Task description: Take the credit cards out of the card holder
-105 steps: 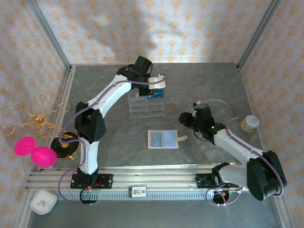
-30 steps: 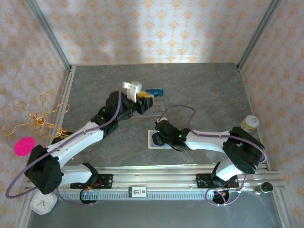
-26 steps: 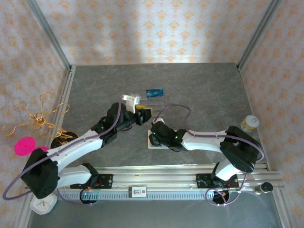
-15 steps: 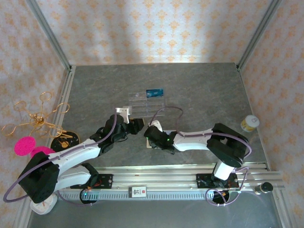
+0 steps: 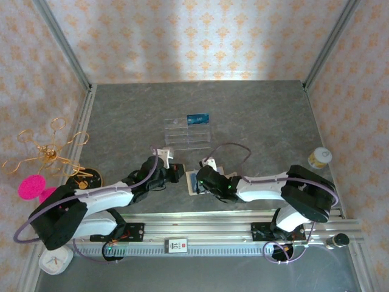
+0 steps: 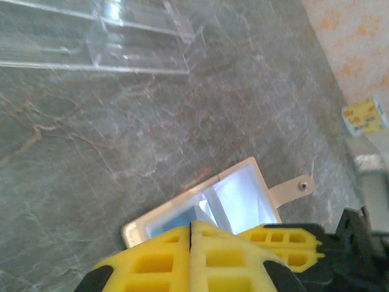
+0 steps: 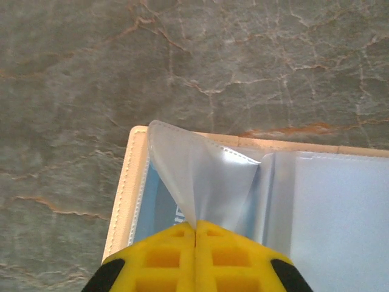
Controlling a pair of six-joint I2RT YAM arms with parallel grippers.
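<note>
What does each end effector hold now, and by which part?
The right end effector pinches the card holder by the tip of a clear inner pocket. The left end effector is shut, empty.

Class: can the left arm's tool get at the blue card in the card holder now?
Probably yes: the right tool holds the pocket flap up, baring the blue card; the left tool, shut, sits at the card holder.

Two arms [image 5: 109, 194]; one card holder [image 7: 123, 194], two blue credit cards [image 5: 197, 118], one clear tray [image 5: 187, 134], one small jar [image 5: 319, 157]
</note>
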